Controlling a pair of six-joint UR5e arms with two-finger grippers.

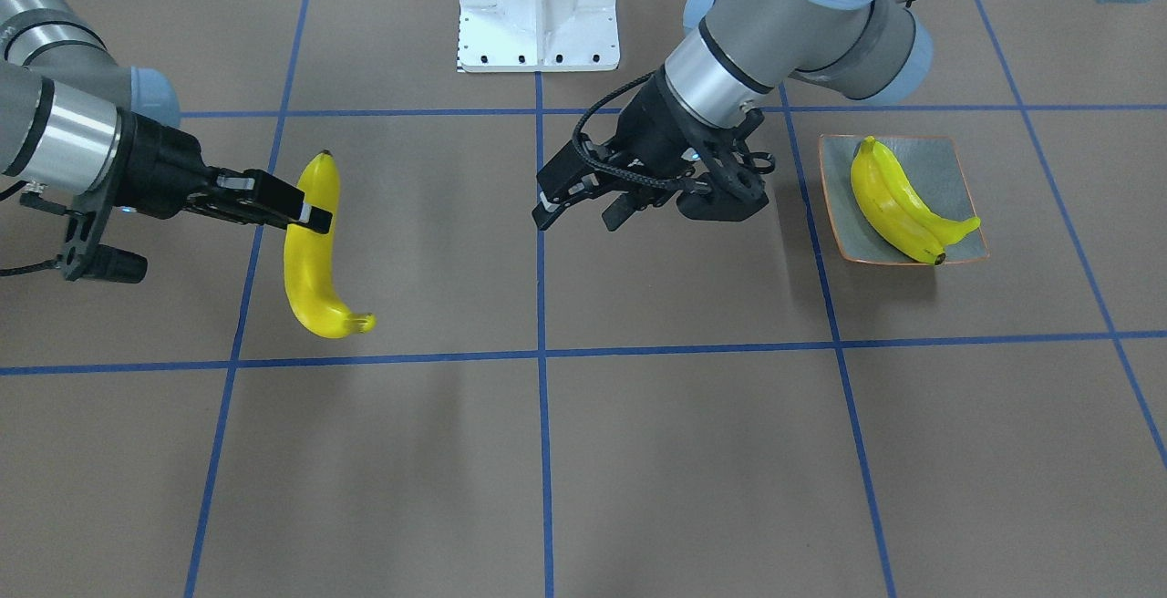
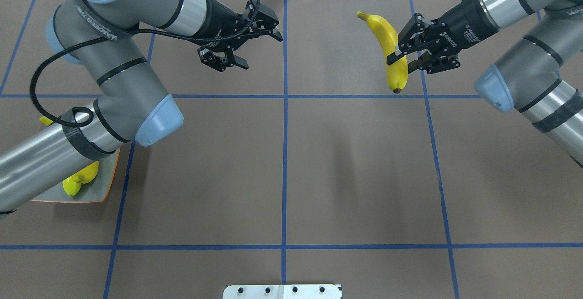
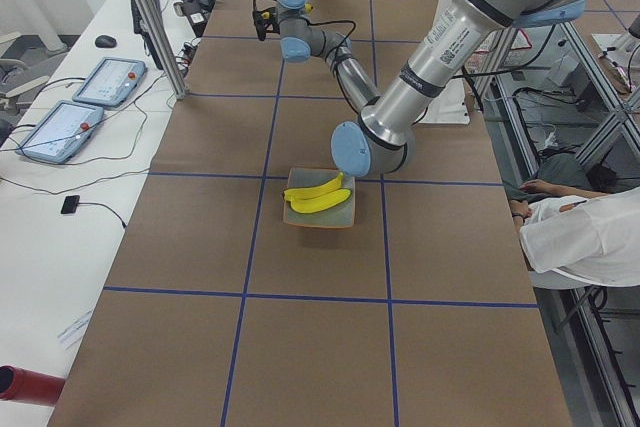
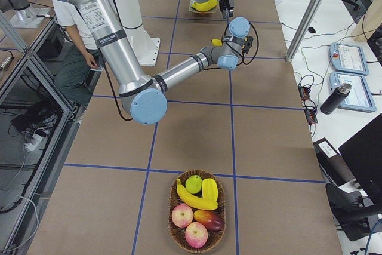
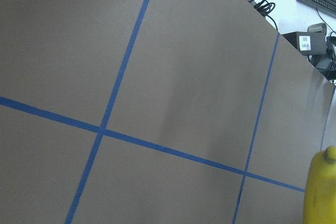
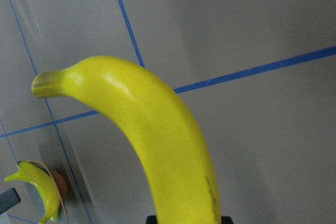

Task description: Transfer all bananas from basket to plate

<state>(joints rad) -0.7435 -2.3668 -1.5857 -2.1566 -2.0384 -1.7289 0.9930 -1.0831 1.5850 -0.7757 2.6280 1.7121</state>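
My right gripper is shut on a yellow banana, gripping it nearer the dark tip than the stem and holding it above the table. Two more bananas lie on the square grey-green plate. In the overhead view my left arm hides most of the plate. My left gripper hangs open and empty over the table's middle, between the plate and the held banana. The wicker basket at the far end holds one banana among other fruit.
Apples, a green pear and other fruit share the basket. The white robot base stands at the table's edge. A person sits beside the table. Brown paper with blue tape lines covers the table.
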